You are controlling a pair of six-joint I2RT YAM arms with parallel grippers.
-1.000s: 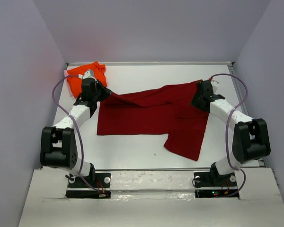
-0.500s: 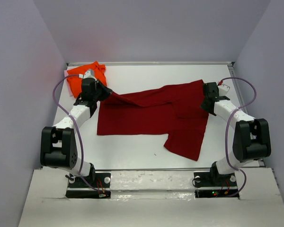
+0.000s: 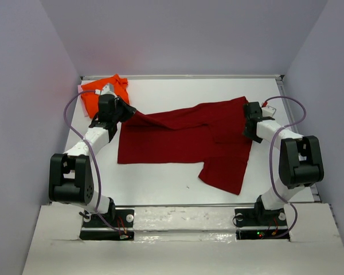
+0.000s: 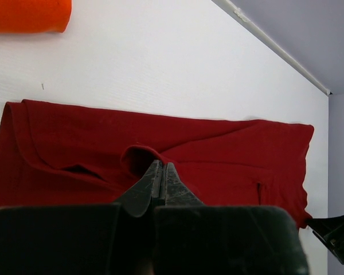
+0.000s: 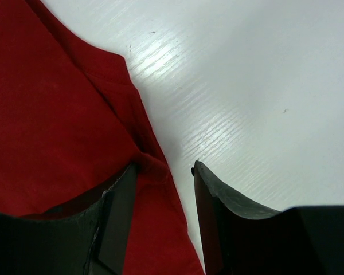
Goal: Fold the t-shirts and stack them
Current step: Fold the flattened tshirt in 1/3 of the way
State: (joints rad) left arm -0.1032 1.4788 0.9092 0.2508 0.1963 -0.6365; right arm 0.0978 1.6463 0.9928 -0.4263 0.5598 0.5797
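**Red shirt pinched at bottom centre**

The left gripper (image 4: 162, 167) rises from the bottom edge, its jaws pressed together on a small raised fold of the red shirt (image 4: 235, 154). The shirt lies spread across the middle of the white table (image 4: 149, 57). An orange shirt (image 4: 26, 14) sits in the upper left corner.

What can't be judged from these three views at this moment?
Orange t-shirt: top view, the left gripper covers part; left wrist view, the top edge cuts it off.
Red t-shirt: its pinched fold is hidden inside the shut fingers in the left wrist view; layers unclear.
Its right hem: under the right gripper in the top view.
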